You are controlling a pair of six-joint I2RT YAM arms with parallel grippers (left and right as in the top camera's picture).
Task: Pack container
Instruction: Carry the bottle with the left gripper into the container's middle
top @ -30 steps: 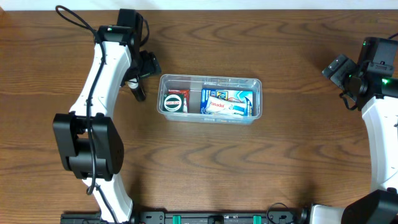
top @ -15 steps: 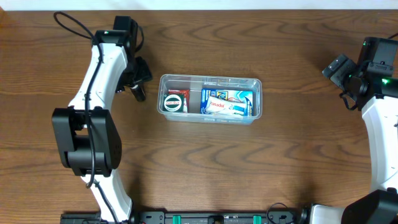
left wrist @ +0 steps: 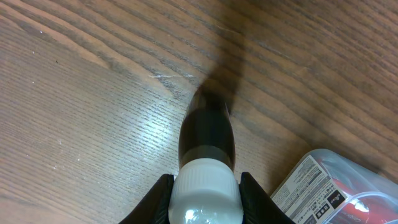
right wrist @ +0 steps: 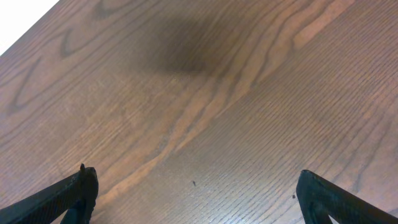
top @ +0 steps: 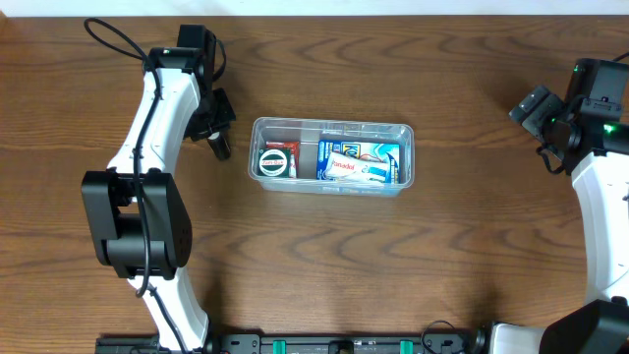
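Observation:
The clear container (top: 332, 123) lies mid-table, holding a round green-and-white tin (top: 276, 162), a red packet (top: 286, 147) and a blue box (top: 360, 162). Just left of it a small dark bottle (top: 219, 147) with a white cap stands on the wood. My left gripper (top: 213, 130) is shut on that cap. In the left wrist view both fingers (left wrist: 158, 196) press the white cap (left wrist: 205, 190), the dark bottle (left wrist: 206, 134) points away, and the container's corner (left wrist: 351, 167) shows at lower right. My right gripper (top: 537, 108) stands open at the far right, holding nothing; in its wrist view (right wrist: 196, 199) only bare wood shows.
A printed packet (left wrist: 305, 186) shows through the container's near wall in the left wrist view. The table's far edge runs along the top of the overhead view, close behind both arms.
The left gripper's fingers have closed in from wide open onto the bottle's white cap, and the left arm has shifted slightly left. The right arm has not moved.

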